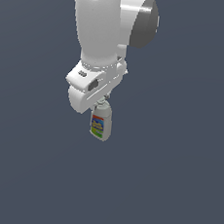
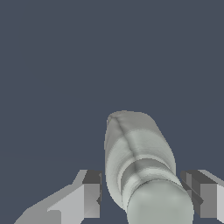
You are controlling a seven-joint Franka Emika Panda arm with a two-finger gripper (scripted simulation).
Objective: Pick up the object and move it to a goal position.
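I saw the bottle (image 1: pixel 101 123) hanging just under the gripper (image 1: pixel 101 102), its cap toward the wrist. In the wrist view the bottle (image 2: pixel 138 162) sat between the two fingers (image 2: pixel 89 192), but a gap showed on each side — so I could not tell if the fingers were clamped on it or only around it. I judged it wise to confirm the grip first, then carry slowly and steadily. No containers were in sight — only plain grey ground.
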